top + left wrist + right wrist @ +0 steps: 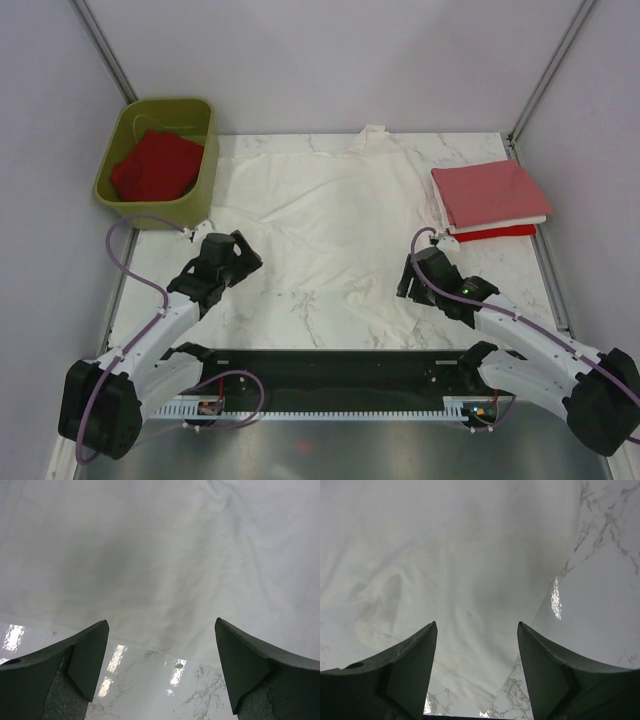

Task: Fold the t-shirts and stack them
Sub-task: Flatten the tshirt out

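A white t-shirt (330, 225) lies spread over the middle of the marble table, with some wrinkles. At the right back sits a stack of folded t-shirts (490, 195): salmon pink on top, white under it, red at the bottom. A red t-shirt (155, 165) lies crumpled in the green tub. My left gripper (240, 258) hovers open at the white shirt's left edge; its wrist view shows the white cloth (160, 555) ahead of the gap (162, 630). My right gripper (412, 280) stands open over the shirt's lower right part, the cloth (445, 570) beneath its gap (476, 630). Neither holds anything.
The olive-green tub (205, 165) stands at the back left corner. Grey walls enclose the table on three sides. A black rail (320, 370) with the arm bases runs along the near edge.
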Tool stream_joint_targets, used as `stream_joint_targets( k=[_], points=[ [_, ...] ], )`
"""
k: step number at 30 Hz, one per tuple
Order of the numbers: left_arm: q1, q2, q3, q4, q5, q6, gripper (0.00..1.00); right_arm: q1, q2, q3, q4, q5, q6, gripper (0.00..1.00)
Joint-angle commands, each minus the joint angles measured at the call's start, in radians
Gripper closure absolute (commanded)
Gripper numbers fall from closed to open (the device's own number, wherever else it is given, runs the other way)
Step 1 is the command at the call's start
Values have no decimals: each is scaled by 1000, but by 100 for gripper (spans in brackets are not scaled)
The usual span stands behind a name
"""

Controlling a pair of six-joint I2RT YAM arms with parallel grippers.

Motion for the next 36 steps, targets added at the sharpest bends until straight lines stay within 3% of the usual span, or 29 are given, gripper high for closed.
stream_joint_targets(
  k=[1, 8, 16, 25, 36],
  points=[
    [5, -23, 19, 19, -2, 5, 6, 73, 40, -32, 1, -55, 8, 29],
    [5, -15, 19, 16, 1, -6, 6, 294, 57, -60, -29, 12, 89, 32],
    [5, -17, 22, 10, 12, -9, 6, 550, 85, 17, -293, 250, 309, 33],
    [5, -19, 19, 2, -9, -20, 6, 595, 129, -12, -269, 215, 327, 37],
    [5, -22, 19, -16, -48, -41, 7, 598, 183, -12, -244, 163, 294, 53]
  ],
)
